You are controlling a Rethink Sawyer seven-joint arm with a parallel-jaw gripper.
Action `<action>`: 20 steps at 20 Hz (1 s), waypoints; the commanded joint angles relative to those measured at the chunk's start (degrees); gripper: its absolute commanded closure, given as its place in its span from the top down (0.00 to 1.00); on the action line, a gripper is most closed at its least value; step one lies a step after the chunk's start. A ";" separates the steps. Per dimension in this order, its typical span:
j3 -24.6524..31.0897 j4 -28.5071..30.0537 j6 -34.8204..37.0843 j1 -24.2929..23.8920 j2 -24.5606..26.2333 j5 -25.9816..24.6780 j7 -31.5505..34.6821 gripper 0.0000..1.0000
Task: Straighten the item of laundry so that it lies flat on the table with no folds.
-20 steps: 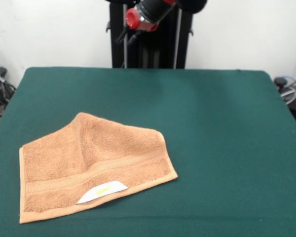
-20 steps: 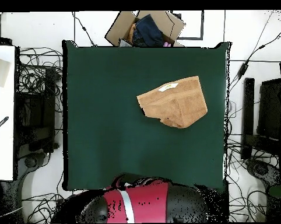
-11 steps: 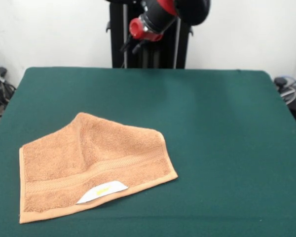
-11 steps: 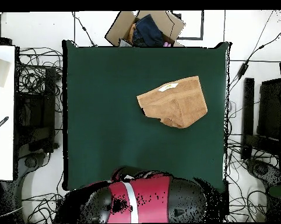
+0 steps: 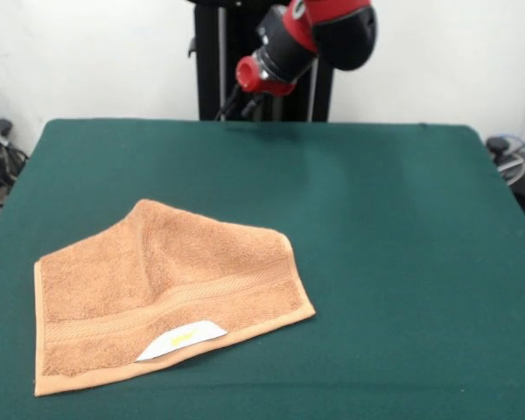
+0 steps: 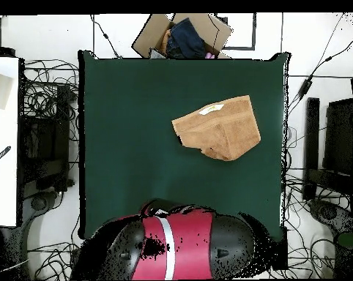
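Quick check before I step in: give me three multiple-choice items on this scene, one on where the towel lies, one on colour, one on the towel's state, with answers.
1. In the front view, where does the towel lie on the table?
A. Near left part
B. Far right corner
C. Hanging off the far edge

2. What colour is the mark on the towel's white label?
A. Blue
B. Yellow
C. Red

3. What state is the towel in?
A. Spread flat, no folds
B. Rolled into a tube
C. Folded over itself, a ridge across it

Answers:
1. A, the towel sits on the green table toward the near left, well apart from the gripper at the far side.
2. B, the label bears a yellow mark.
3. C, a corner is doubled over, giving an uneven outline and a raised crease.
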 commanded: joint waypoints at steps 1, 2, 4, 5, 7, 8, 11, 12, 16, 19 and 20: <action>-0.38 -10.73 -3.22 1.05 4.81 -0.16 -14.10 1.00; -0.35 -11.34 -3.21 1.10 5.26 -0.02 -14.60 1.00; -0.22 -12.39 -3.34 1.04 5.83 0.33 -15.55 1.00; -0.17 -13.04 -3.31 0.94 6.15 0.73 -16.40 1.00; -0.17 -13.95 -3.18 1.15 6.44 1.12 -17.42 1.00; -0.16 -14.38 -3.16 1.21 6.56 1.31 -17.94 1.00; -0.29 -15.35 -3.14 1.67 6.78 1.55 -18.58 1.00; -0.33 -15.54 -3.22 1.79 6.84 1.56 -18.62 1.00; -0.40 -16.95 -3.13 2.11 7.44 2.19 -19.67 1.00; -0.56 -17.66 -3.52 2.32 7.61 2.41 -19.55 1.00; -0.63 -18.02 -3.49 2.38 7.75 2.67 -19.89 1.00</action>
